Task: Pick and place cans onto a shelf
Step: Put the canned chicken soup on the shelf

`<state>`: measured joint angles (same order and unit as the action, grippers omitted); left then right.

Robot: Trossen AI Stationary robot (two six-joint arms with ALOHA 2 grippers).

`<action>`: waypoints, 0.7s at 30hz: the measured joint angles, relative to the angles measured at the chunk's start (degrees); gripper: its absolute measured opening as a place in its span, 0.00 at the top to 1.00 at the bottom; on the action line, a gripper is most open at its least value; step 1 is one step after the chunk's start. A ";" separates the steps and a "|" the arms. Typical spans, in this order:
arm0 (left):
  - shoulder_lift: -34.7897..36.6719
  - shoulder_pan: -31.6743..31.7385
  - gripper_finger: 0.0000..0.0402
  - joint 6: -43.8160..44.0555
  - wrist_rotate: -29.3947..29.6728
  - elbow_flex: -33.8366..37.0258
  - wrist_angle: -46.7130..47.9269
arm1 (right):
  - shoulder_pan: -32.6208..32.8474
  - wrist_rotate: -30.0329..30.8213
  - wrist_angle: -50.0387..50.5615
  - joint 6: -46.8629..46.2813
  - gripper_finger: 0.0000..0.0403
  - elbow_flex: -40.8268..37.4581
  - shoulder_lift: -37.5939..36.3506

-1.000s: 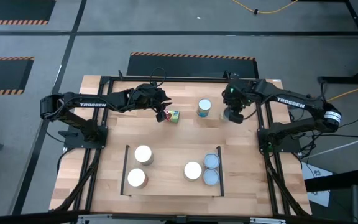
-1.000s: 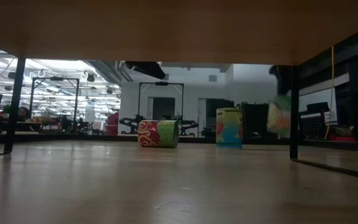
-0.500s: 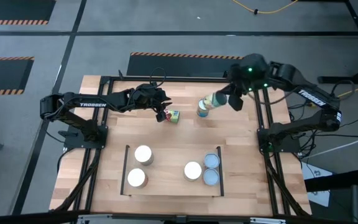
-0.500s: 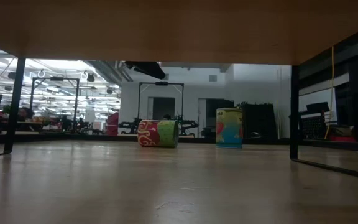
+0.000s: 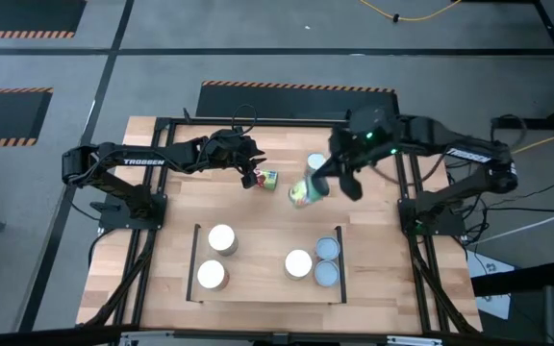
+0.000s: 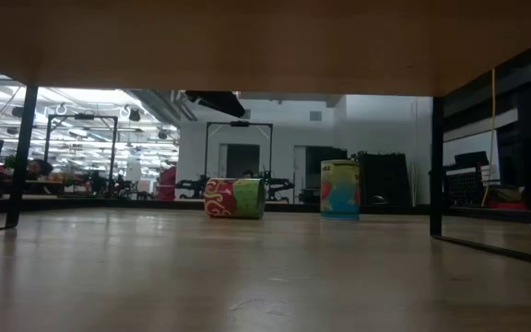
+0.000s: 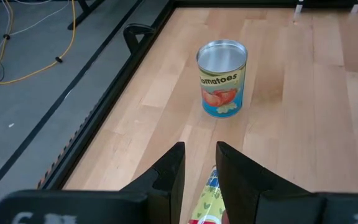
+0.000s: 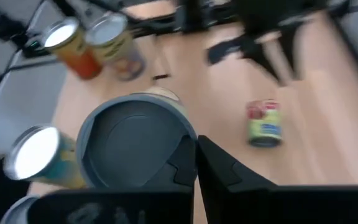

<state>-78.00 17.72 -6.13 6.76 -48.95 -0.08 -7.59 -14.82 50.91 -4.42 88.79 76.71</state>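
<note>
My right gripper (image 5: 315,186) is shut on a can (image 5: 302,193) with a yellow-green label, held tilted in the air over the middle of the table, past the shelf's far rail. My left gripper (image 5: 248,175) hangs open by a narrow gap beside a red, green and yellow can (image 5: 268,178), which lies on its side; I cannot tell if it touches it. A tomato can (image 7: 222,78) stands upright just beyond. The light-wood shelf (image 5: 263,255) holds several cans standing on end, such as the one at its left (image 5: 221,238). My right gripper holds the can by its rim (image 8: 190,138), beside the round grey end (image 8: 132,146). One finger (image 8: 180,163) seems to lie over that end and the other outside the wall. The can is lifted clear and hangs tilted, slanting away from the fingers.
Black frame rails run along the table's left, right and far sides (image 5: 258,121). The shelf's right end is crowded with three cans (image 5: 326,273); bare wood shows at its middle. The lying can (image 6: 235,197) and the standing can (image 6: 340,189) sit on the table's far part.
My right gripper has lifted its can up from the table's far right. It has swung the can toward the left and near edges, past the standing tomato can, toward the shelf. The can has tipped from upright to tilted.
</note>
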 joint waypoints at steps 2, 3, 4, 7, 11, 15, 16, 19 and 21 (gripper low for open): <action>0.00 -0.01 0.79 0.02 -0.01 0.00 0.00 | 1.70 -1.54 -0.72 0.09 0.98 -0.02 1.79; 0.00 0.00 0.79 0.02 0.00 0.00 0.00 | 2.45 -1.88 -0.84 0.18 0.98 -0.02 2.70; 0.00 0.00 0.79 0.02 0.00 0.01 0.00 | 3.11 -1.85 -0.80 0.22 0.98 -0.02 3.57; 0.00 0.00 0.79 0.02 0.00 0.01 0.00 | 4.21 -1.85 -0.49 0.23 0.98 -0.04 5.90; 0.00 -0.02 0.79 0.03 0.00 0.00 0.00 | 5.14 -1.83 -0.36 0.32 0.98 -0.04 8.52; 0.00 0.00 0.79 0.04 -0.02 0.00 0.00 | 6.01 -2.01 -0.05 0.36 0.98 -0.07 10.29; 0.00 -0.02 0.79 0.04 -0.02 0.02 0.02 | 6.19 -2.39 0.33 0.36 0.98 -0.07 10.69; 0.00 -0.02 0.79 0.04 -0.02 0.00 0.02 | 6.90 -3.82 1.27 0.38 0.98 -0.09 11.73; 0.00 -0.01 0.79 0.04 -0.01 0.00 0.02 | 7.59 -4.30 1.44 0.38 0.98 -0.09 12.28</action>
<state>-78.00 17.71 -6.09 6.76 -48.95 -0.05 0.00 -19.11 52.35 -4.04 88.71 88.99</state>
